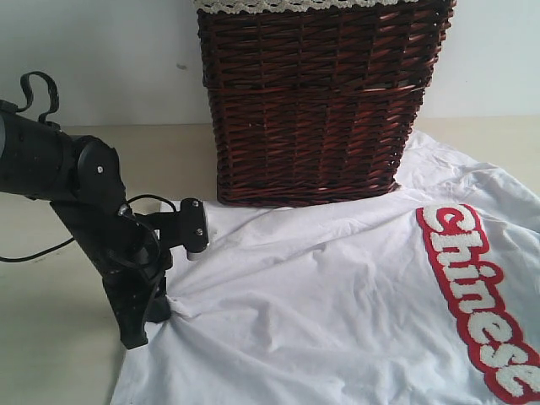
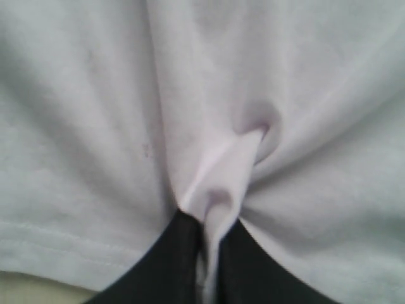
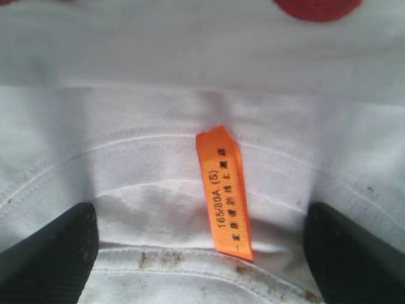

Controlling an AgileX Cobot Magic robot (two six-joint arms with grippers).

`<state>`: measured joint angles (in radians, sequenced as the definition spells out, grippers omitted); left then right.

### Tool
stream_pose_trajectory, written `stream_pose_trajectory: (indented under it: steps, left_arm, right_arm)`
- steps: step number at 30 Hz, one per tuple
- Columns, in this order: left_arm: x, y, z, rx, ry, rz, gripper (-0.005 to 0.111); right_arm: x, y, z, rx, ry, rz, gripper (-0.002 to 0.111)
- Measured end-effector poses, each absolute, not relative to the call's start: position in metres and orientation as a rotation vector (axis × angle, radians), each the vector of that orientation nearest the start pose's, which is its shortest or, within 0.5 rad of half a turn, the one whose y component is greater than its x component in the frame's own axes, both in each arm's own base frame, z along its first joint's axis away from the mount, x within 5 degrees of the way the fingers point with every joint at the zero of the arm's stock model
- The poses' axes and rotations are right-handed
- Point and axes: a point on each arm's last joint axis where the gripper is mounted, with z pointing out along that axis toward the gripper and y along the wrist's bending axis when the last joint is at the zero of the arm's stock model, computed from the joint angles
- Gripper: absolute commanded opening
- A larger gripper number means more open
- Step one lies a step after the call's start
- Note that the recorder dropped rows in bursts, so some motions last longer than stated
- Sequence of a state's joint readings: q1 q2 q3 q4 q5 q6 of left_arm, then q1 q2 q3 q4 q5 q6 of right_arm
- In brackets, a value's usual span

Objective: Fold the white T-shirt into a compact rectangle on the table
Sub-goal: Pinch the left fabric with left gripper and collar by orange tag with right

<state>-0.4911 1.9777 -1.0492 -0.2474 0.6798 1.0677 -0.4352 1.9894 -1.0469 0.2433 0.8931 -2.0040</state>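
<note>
The left gripper [image 1: 166, 305] is closed tight on a pinch of the white T-shirt [image 1: 321, 295] at its left edge. The left wrist view shows a ridge of fabric clamped between the black fingers [image 2: 171, 266]. The shirt lies spread on the table [image 1: 51, 337], reaching the base of the dark wicker basket [image 1: 316, 110], with the red "Chinese" patch [image 1: 477, 304] to the right. The right gripper [image 3: 202, 253] (outside the exterior view) stands mostly open over the collar, one finger on each side of the orange neck tag [image 3: 223, 190]. It holds nothing, and contact with the cloth cannot be determined. The step in hand is judged to be securing grasp points before the first fold. The next move calls for the right gripper to close on the collar, then both arms to lift together.
</note>
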Motion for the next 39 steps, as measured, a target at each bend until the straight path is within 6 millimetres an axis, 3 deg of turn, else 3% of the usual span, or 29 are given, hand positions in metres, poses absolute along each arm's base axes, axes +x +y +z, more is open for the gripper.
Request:
stream_pose_trajectory:
  steps: [24, 28, 30, 39]
  left_arm:
    - [0.290, -0.171, 0.105, 1.902, 2.384, -0.216, 0.000]
    - [0.290, -0.171, 0.105, 1.902, 2.384, -0.216, 0.000]
    - [0.290, -0.171, 0.105, 1.902, 2.384, -0.216, 0.000]
    - [0.290, -0.171, 0.105, 1.902, 2.384, -0.216, 0.000]
  right_arm:
    - [0.298, -0.115, 0.102, -1.750, 2.387, 0.368, 0.084]
    - [0.294, -0.122, 0.102, -1.856, 2.451, 0.287, 0.084]
    - [0.294, -0.132, 0.102, -1.949, 2.480, 0.162, 0.084]
    - [0.294, -0.135, 0.102, -1.962, 2.491, 0.121, 0.084]
